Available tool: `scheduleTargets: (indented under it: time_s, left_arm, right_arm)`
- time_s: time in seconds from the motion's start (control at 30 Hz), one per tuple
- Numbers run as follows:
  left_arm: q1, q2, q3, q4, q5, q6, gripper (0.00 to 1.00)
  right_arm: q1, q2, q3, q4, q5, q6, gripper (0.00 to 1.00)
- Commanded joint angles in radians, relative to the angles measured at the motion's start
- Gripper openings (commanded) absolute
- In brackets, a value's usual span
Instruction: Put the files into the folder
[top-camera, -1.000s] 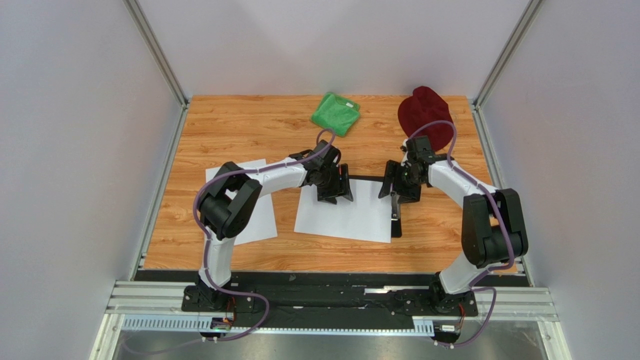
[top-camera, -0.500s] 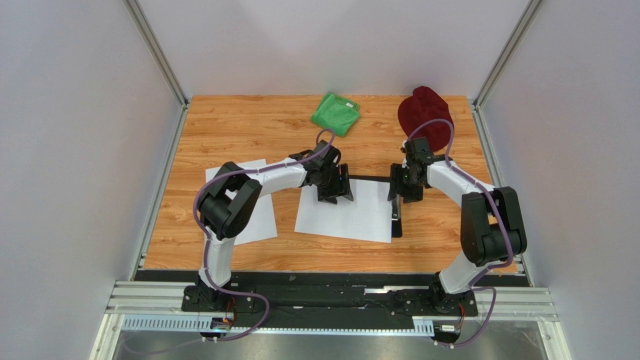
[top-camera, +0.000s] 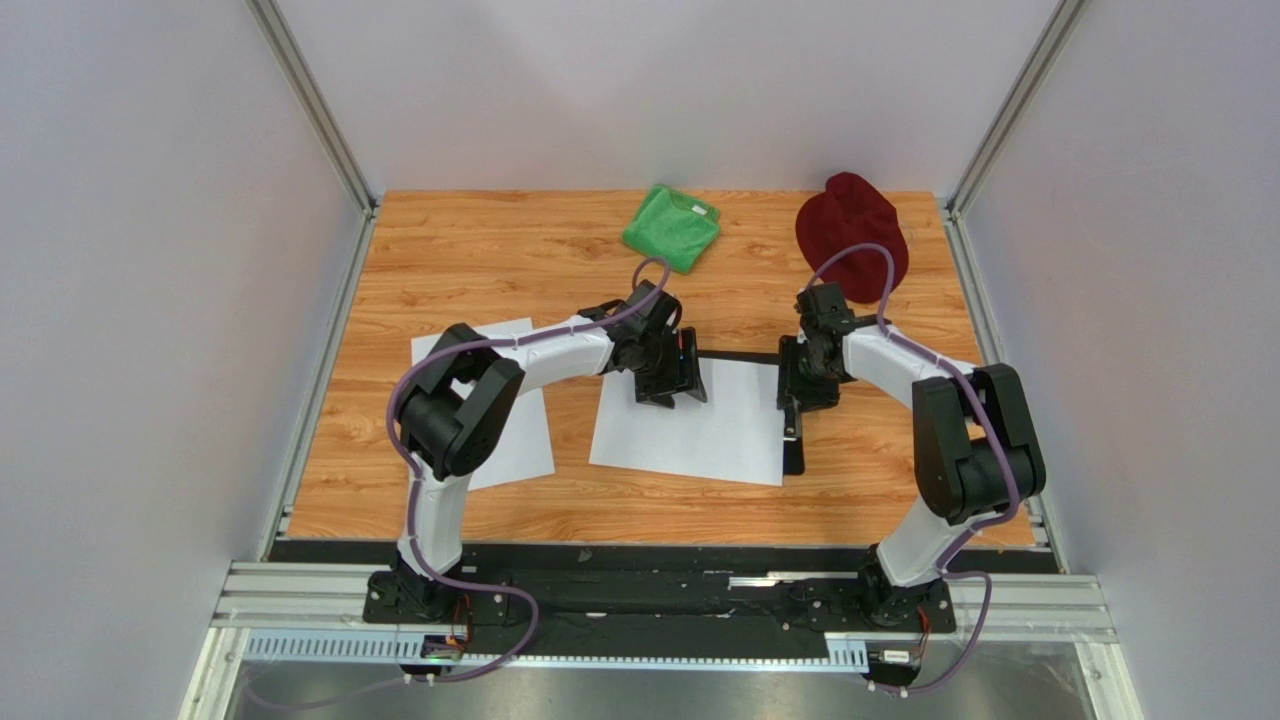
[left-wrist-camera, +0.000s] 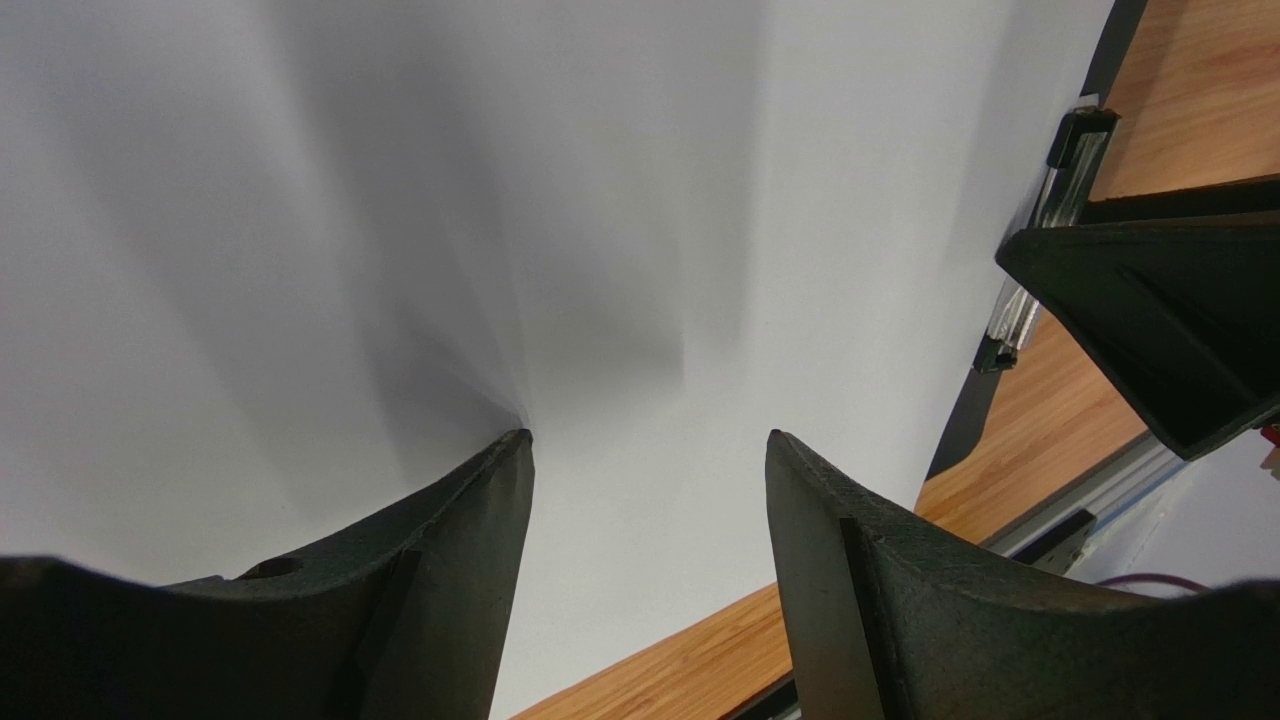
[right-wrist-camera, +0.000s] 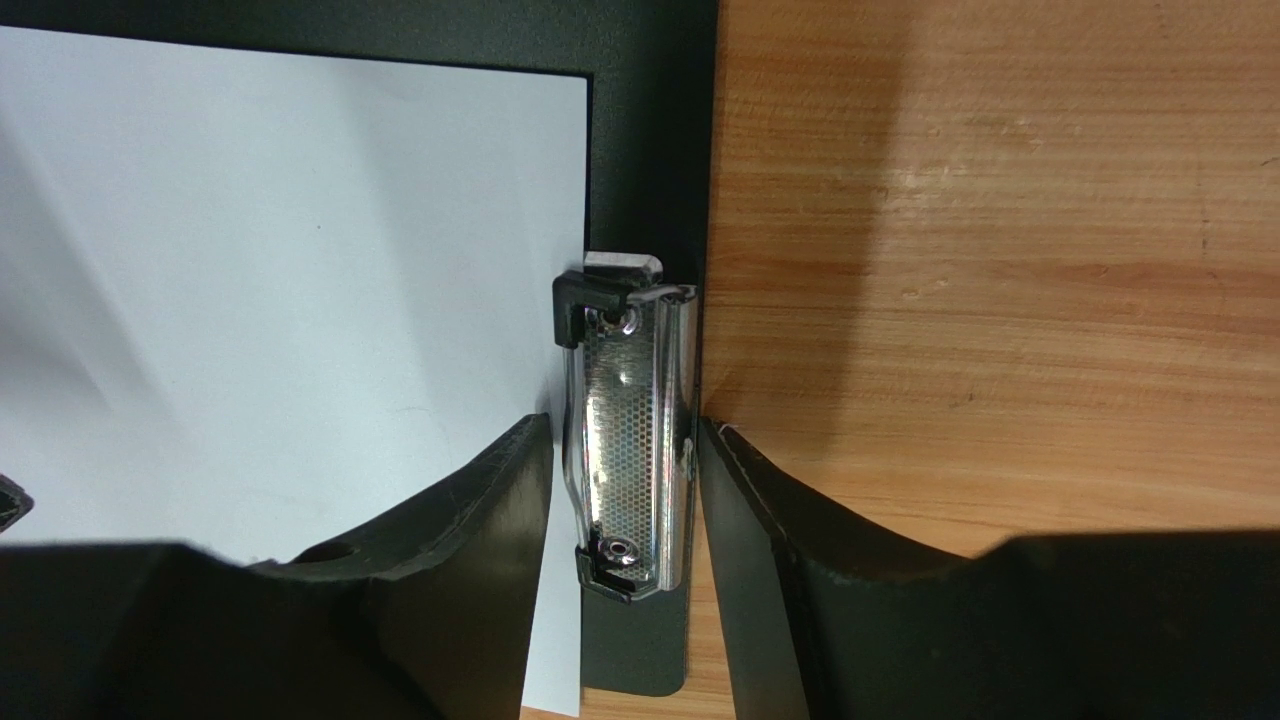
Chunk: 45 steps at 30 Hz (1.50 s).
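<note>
A white sheet (top-camera: 684, 428) lies on the black folder (top-camera: 736, 357), whose edges show at the far and right sides. My left gripper (top-camera: 669, 378) is open, its fingertips resting on that sheet (left-wrist-camera: 451, 225) near its far edge. My right gripper (top-camera: 798, 383) stands at the folder's right short edge, its jaws closing round the silver clip (right-wrist-camera: 631, 435). The right finger (right-wrist-camera: 751, 495) touches the clip; a thin sliver of paper shows beside the left finger (right-wrist-camera: 504, 495). A second white sheet (top-camera: 504, 428) lies on the table to the left, partly under my left arm.
A green cloth (top-camera: 672, 225) lies at the back centre and a dark red hat (top-camera: 851, 233) at the back right, behind my right arm. Grey walls close in both sides. In the left wrist view, the clip (left-wrist-camera: 1037, 300) and a right finger (left-wrist-camera: 1172, 330) show at the right.
My right gripper has come down a little and narrowed its jaws round the clip. The left arm and the sheets have not moved.
</note>
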Motion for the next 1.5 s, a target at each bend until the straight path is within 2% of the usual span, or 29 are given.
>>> scheduleTargets:
  time_s: [0.0, 0.07, 0.1, 0.17, 0.2, 0.27, 0.3, 0.33, 0.5, 0.63, 0.7, 0.93, 1.23, 1.47]
  left_arm:
    - [-0.009, 0.026, -0.031, -0.025, -0.033, 0.004, 0.68]
    - [-0.007, 0.024, -0.031, -0.03, -0.036, 0.005, 0.68]
    - [-0.007, 0.023, -0.031, -0.03, -0.035, 0.007, 0.68]
    - [-0.007, 0.021, -0.028, -0.036, -0.035, 0.007, 0.68]
    - [-0.007, 0.02, -0.027, -0.037, -0.036, 0.01, 0.68]
    - [-0.006, 0.018, -0.021, -0.048, -0.035, 0.015, 0.68]
    - [-0.006, 0.015, -0.019, -0.053, -0.038, 0.019, 0.68]
    - [-0.004, 0.017, -0.016, -0.054, -0.041, 0.019, 0.68]
    - [0.009, 0.014, -0.013, -0.073, -0.046, 0.025, 0.68]
    - [0.017, 0.02, -0.018, -0.073, -0.041, 0.018, 0.69]
    - [0.025, 0.023, -0.028, -0.057, -0.023, 0.007, 0.69]
    - [0.039, 0.03, -0.047, -0.05, -0.018, -0.008, 0.7]
    - [0.04, 0.067, -0.042, 0.001, 0.062, -0.056, 0.7]
    - [0.032, 0.041, -0.083, 0.047, 0.039, -0.171, 0.7]
  right_arm:
    - [0.066, 0.06, -0.002, 0.006, 0.155, 0.023, 0.47]
    - [0.069, 0.078, 0.01, 0.002, 0.153, 0.037, 0.44]
    - [0.069, 0.083, 0.013, 0.0, 0.148, 0.039, 0.37]
    - [0.07, 0.103, 0.022, -0.003, 0.152, 0.04, 0.31]
    - [0.07, 0.107, 0.024, -0.001, 0.153, 0.037, 0.21]
    - [0.072, 0.097, 0.022, 0.012, 0.165, 0.03, 0.11]
    - [0.072, 0.087, 0.018, 0.017, 0.172, 0.028, 0.03]
    - [0.073, 0.057, 0.018, 0.026, 0.172, 0.024, 0.0]
    - [0.072, -0.064, 0.013, 0.054, 0.146, 0.026, 0.0]
    - [0.043, -0.095, 0.015, 0.08, -0.056, 0.045, 0.0]
    - [0.024, -0.092, 0.002, 0.111, -0.105, 0.054, 0.0]
    - [-0.074, -0.109, -0.114, 0.259, -0.369, 0.126, 0.0]
    - [-0.109, -0.095, -0.159, 0.356, -0.456, 0.188, 0.0]
    - [-0.109, -0.108, -0.165, 0.332, -0.374, 0.214, 0.0]
